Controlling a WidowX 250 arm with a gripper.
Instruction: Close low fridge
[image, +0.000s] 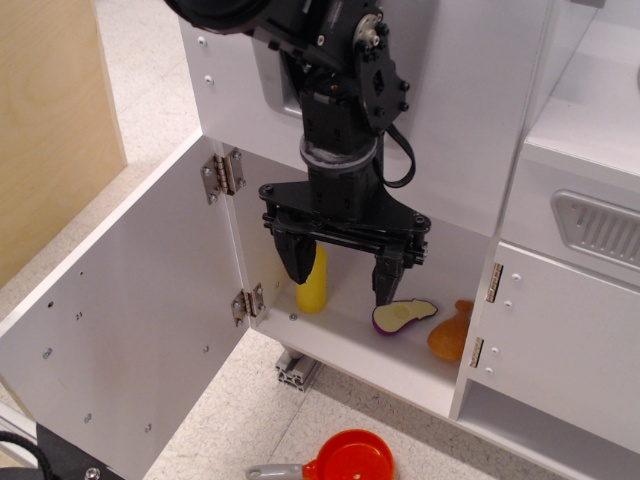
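The low fridge (340, 345) is a white compartment at the middle of the toy kitchen. Its large flat white door (130, 330) stands swung wide open to the left on two silver hinges (224, 172); I see its inner face, and the handle is hidden. My black gripper (342, 272) hangs pointing down in front of the open compartment, right of the door's hinge edge. Its jaws are spread apart and hold nothing. Inside the fridge are a yellow bottle (313, 285), a cut eggplant (404, 315) and an orange food item (452, 335).
A smaller white door (565, 340) under a grey vent (600, 228) is at the right. A white panel with a grey recess (280, 95) sits behind the arm. An orange-red pan (350, 458) lies on the floor in front. A wooden panel (50, 120) stands at left.
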